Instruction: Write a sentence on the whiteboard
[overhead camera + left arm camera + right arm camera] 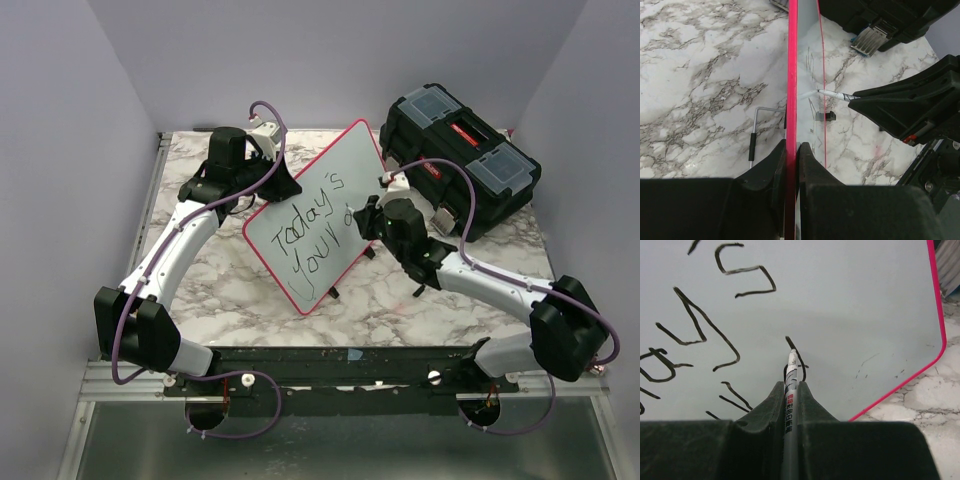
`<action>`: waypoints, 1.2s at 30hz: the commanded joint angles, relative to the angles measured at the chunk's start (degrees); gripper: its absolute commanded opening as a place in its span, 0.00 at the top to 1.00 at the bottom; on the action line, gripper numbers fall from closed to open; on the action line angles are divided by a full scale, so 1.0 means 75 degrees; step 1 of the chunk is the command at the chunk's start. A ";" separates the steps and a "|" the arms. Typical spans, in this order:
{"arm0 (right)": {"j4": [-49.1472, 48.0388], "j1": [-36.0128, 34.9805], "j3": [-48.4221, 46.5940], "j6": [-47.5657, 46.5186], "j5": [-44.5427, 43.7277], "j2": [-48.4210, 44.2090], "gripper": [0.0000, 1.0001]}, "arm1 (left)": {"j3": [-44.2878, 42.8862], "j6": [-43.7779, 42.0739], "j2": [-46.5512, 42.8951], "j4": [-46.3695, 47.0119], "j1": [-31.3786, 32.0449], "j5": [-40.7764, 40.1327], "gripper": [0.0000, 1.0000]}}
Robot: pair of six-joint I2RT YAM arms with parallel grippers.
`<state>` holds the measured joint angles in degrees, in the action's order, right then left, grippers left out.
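The whiteboard (345, 155), clamped by the left pincer (791, 146), could be pushed askew if the marker (793, 362), gripped by the right pincer (791, 387), is pressed hard

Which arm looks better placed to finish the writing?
Right: the right gripper holds the marker, tip on the whiteboard by the unfinished sentence. The left gripper just clamps the whiteboard.

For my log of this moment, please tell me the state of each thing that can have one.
White rectangular whiteboard with red-pink rim: tilted up, not lying flat.
Black handwritten sentence: unfinished, "Today's your" plus one letter begun.
Grey-white marker pen: tip touching the whiteboard.
Black plastic toolbox: lid shut.
Left gripper: shut on the whiteboard's rim.
Right gripper: shut on the marker pen.
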<state>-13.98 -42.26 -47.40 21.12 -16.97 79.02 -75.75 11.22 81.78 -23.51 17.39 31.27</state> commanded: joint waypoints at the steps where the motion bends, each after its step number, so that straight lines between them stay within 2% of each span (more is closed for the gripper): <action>1: 0.0065 -0.0049 0.0402 0.0283 0.0504 -0.0007 0.99 | -0.0002 -0.0722 0.0132 -0.0391 0.0143 -0.0173 1.00; 18: 0.0069 -0.0046 0.0834 0.0360 0.0263 -0.0101 0.99 | 0.0029 -0.0710 0.0075 -0.0369 0.0143 -0.0150 1.00; 29: 0.0400 -0.0045 0.0419 0.0050 -0.0171 -0.0048 0.99 | 0.0026 -0.0686 0.0041 -0.0348 0.0143 -0.0116 1.00; 36: 0.0677 -0.0049 0.0300 0.0002 -0.0311 -0.0437 0.99 | 0.0000 -0.0652 0.0054 -0.0334 0.0143 -0.0049 1.00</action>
<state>-11.40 -42.26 -43.38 21.85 -18.15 77.56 -75.75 11.27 81.78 -23.31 17.39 31.38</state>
